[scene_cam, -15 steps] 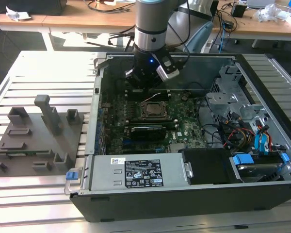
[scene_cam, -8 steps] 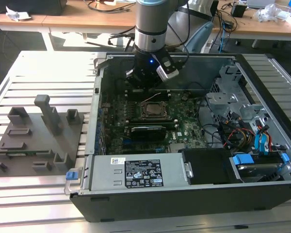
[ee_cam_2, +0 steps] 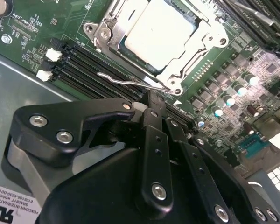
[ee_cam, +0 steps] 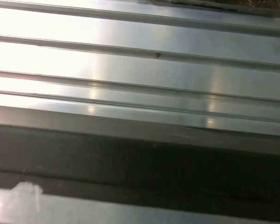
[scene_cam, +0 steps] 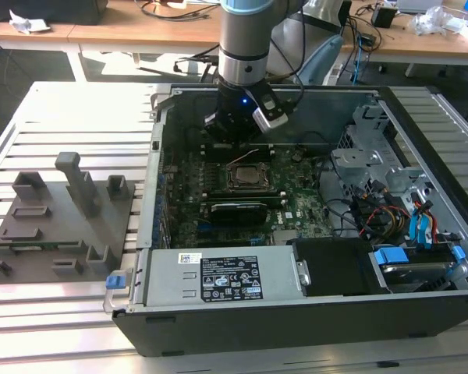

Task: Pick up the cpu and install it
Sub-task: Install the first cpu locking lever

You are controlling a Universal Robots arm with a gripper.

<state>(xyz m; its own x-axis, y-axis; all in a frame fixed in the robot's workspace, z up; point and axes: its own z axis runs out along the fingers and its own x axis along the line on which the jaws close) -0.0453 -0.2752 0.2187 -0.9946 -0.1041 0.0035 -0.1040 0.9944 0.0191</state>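
The cpu [ee_cam_2: 158, 30] lies flat in the socket on the motherboard, its pale metal top plate framed by the silver socket frame [ee_cam_2: 203, 46]. In the exterior view the cpu [scene_cam: 246, 175] sits in the middle of the board inside the open computer case [scene_cam: 296, 312]. My gripper [ee_cam_2: 149, 106] hangs just beside the socket with its black fingers [ee_cam_2: 154, 135] drawn together. The tips are beside the thin metal lever [ee_cam_2: 126, 81]; whether they touch it I cannot tell. Seen from outside, the gripper [scene_cam: 234, 146] is low inside the case, at the socket's far side.
Black memory slots [ee_cam_2: 91, 70] run next to the socket. A long black card [scene_cam: 235, 209] lies in front of it. Drive bays and cables [scene_cam: 405, 210] stand at the exterior view's right, a grey fixture block [scene_cam: 62, 218] at its left. Ribbed aluminium table [ee_cam: 140, 70].
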